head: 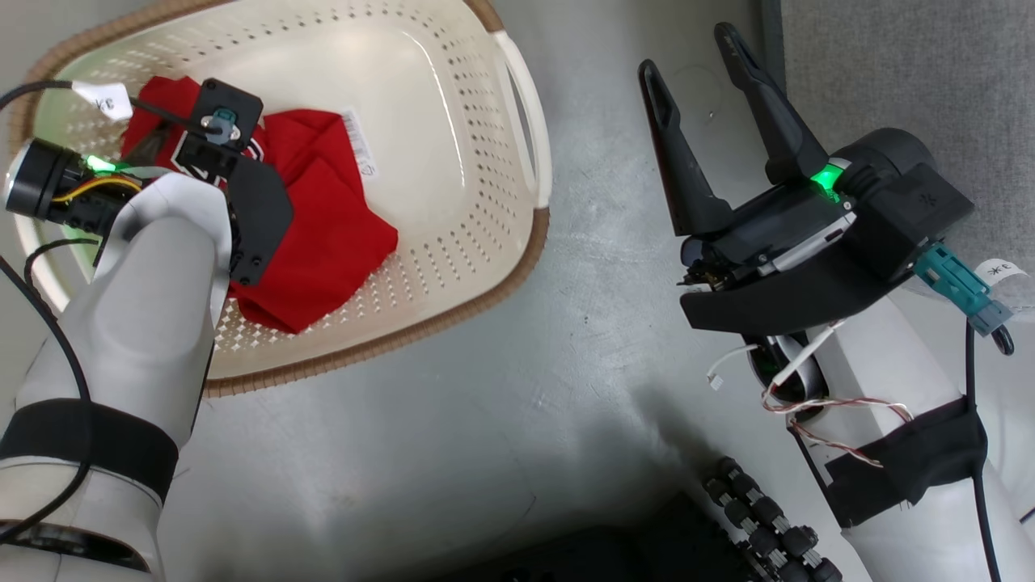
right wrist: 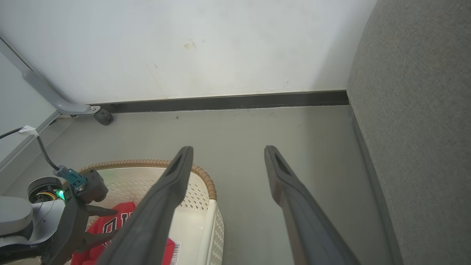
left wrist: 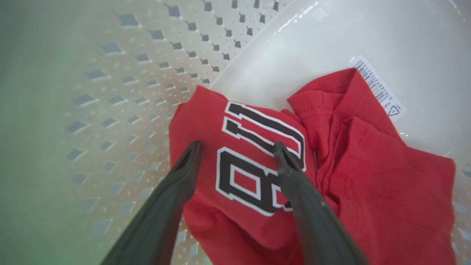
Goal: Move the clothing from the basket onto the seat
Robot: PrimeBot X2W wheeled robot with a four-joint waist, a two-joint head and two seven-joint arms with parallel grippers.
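Now the left gripper (left wrist: 237,145) hangs wide open over the red clothing (left wrist: 371,184) in the basket (head: 461,259). If it closes on only a thin fold, the cloth could slip out. The right gripper (head: 689,52), wide too, is near the seat (right wrist: 415,129).

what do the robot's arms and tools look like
Pale grey-white forearms with black bands. The left tool and right tool each have two long dark tapering fingers, a black wrist block, green light and teal connector. Red-white wires hang off the right arm; tagged black cable on the left.
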